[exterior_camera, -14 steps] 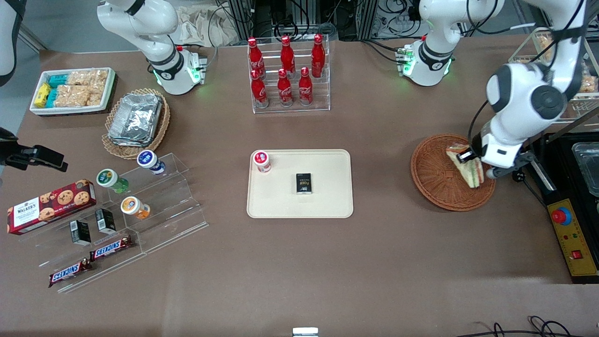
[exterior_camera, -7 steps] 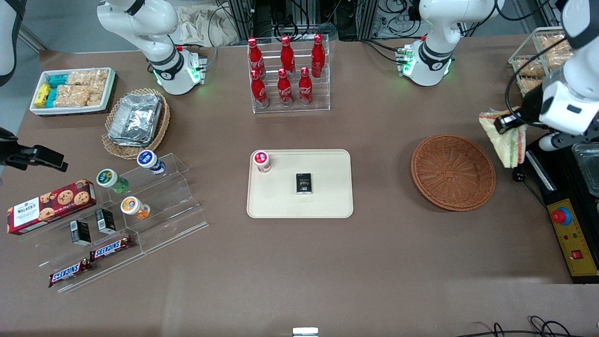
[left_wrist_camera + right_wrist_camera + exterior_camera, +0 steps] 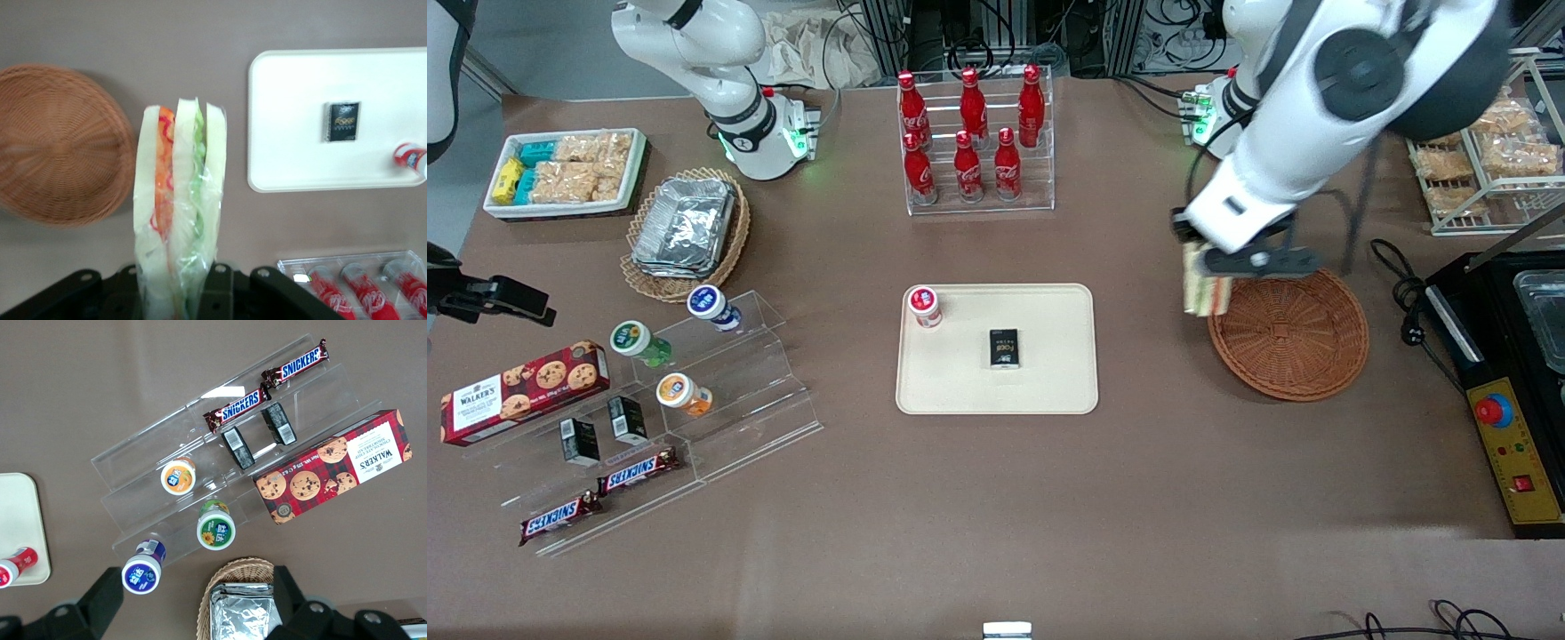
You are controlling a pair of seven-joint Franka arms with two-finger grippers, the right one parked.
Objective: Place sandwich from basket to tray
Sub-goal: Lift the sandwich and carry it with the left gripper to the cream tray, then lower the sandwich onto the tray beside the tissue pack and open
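Observation:
My left gripper (image 3: 1209, 267) is shut on the sandwich (image 3: 1202, 292) and holds it in the air. The sandwich is a wrapped white-bread wedge with orange and green filling. It hangs over the rim of the reddish-brown wicker basket (image 3: 1289, 333), on the side facing the tray. Nothing lies in the basket. In the left wrist view the sandwich (image 3: 177, 213) stands on edge between the fingers (image 3: 220, 293), with the basket (image 3: 60, 143) to one side and the tray (image 3: 300, 120) to the other. The cream tray (image 3: 1049, 382) lies flat at the table's middle.
On the tray stand a small black box (image 3: 1005, 348) and a red-lidded cup (image 3: 925, 306). A clear rack of red cola bottles (image 3: 974, 142) stands farther from the front camera. A black machine (image 3: 1516, 356) and a wire rack of snack packs (image 3: 1485, 164) sit at the working arm's end.
The gripper lifted the sandwich out of the basket, swung it outward toward the black machine, then carried it back across the basket to the rim facing the tray.

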